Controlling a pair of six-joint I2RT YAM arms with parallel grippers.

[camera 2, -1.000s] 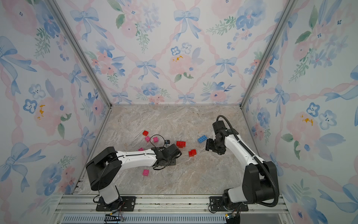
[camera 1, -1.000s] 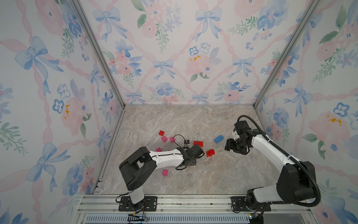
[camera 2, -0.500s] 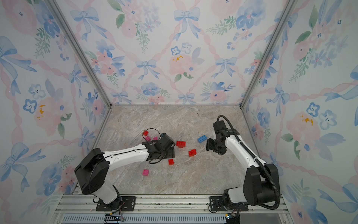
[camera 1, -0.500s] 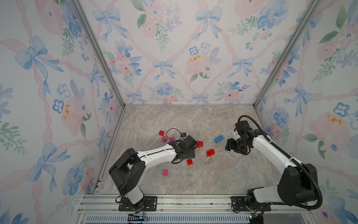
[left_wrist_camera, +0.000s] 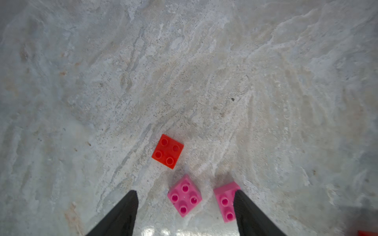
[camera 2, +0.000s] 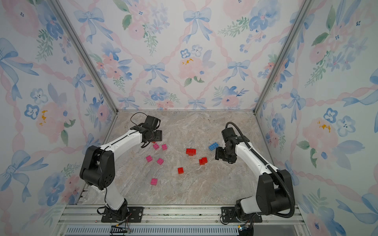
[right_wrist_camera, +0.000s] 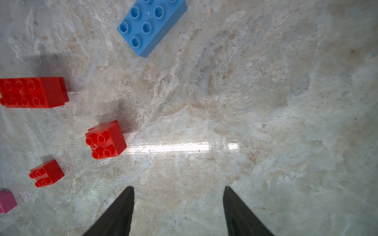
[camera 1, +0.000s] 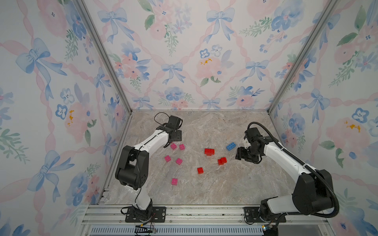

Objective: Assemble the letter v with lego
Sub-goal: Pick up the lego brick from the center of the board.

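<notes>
In both top views the lego [camera 1: 209, 151] lies loose on the marble surface [camera 1: 225, 194], no V begun: pink bricks [camera 1: 179, 161] toward nine o'clock, red bricks [camera 1: 200, 170] mid-surface, some stacked, the blue brick [camera 1: 231, 146] near two o'clock. My left tool [camera 1: 173, 140] hangs over the far pink pair at ten; my right tool [camera 1: 239, 154] sits at three, near the blue brick.

Left wrist: tips [left_wrist_camera: 126, 210] apart, nothing held. One pink brick [left_wrist_camera: 184, 196] sits between them, corner-on; a second pink brick [left_wrist_camera: 225, 201] is partly hidden behind one tip; a red two-by-two brick [left_wrist_camera: 167, 151] lies just beyond. Closing now, I judge, would touch no brick, the tips being well above them.

Right wrist: tips apart over bare surface, empty. The bricks look glossy, hard, crisply studded.
</notes>
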